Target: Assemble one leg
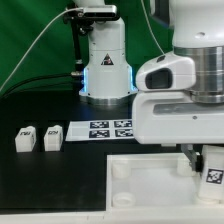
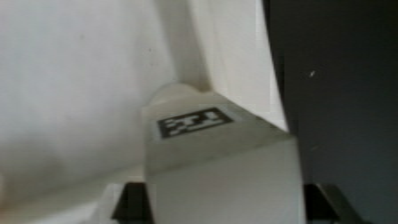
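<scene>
My gripper (image 1: 204, 158) is shut on a white leg (image 1: 213, 172) with a square tag, and holds it at the exterior view's right, over the near right corner of the white tabletop (image 1: 130, 172). In the wrist view the leg (image 2: 214, 160) fills the space between my gripper's (image 2: 228, 206) dark fingers (image 2: 134, 205), with its tag facing the camera. The leg's tip points at the tabletop's raised rim (image 2: 231, 60). Whether the tip touches the tabletop cannot be told. Two more legs (image 1: 24, 139) (image 1: 51, 137) stand on the black table at the exterior view's left.
The marker board (image 1: 105, 128) lies flat behind the tabletop, in front of the arm's base (image 1: 106, 70). The arm's bulky white links (image 1: 180, 85) hide the right part of the scene. A green backdrop stands behind. Black table shows beside the tabletop (image 2: 338, 110).
</scene>
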Robot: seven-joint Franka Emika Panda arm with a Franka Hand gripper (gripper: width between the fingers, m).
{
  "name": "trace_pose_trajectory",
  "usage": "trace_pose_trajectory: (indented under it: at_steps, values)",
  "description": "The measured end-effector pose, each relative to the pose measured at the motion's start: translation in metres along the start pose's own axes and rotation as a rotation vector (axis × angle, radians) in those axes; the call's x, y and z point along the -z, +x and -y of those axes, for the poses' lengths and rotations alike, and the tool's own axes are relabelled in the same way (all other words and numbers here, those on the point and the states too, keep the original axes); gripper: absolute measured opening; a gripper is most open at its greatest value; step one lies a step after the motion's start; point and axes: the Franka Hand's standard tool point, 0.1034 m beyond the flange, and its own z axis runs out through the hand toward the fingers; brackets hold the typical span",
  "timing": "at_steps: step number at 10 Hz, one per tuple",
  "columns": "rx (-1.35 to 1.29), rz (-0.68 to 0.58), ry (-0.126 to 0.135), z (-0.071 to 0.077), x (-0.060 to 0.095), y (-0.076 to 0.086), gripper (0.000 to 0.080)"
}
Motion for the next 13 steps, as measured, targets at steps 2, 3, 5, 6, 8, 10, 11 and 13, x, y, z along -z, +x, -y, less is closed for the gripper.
trace_pose_trajectory:
  at_steps: [2,3,5,6,8,10,11,13]
  values:
    - [-0.201,-0.010,0.003,-0.002,0.000,0.002,0.0308]
    - [-0.318,-0.030,0.011,-0.006,-0.001,0.006,0.0305]
    - [-0.664,-0.032,0.013,-0.008,-0.001,0.006,0.0303]
    - [-0.844,-0.022,0.025,-0.009,-0.002,0.004,0.0303]
    - [-1.218,0.009,0.075,-0.011,-0.004,0.000,0.0303]
    - [-1.265,0.009,0.088,-0.012,-0.004,-0.001,0.0379]
    - [-1.209,0.006,0.088,-0.012,-0.004,-0.001,0.0513]
    - [-1.151,0.002,0.085,-0.012,-0.005,-0.001,0.0618]
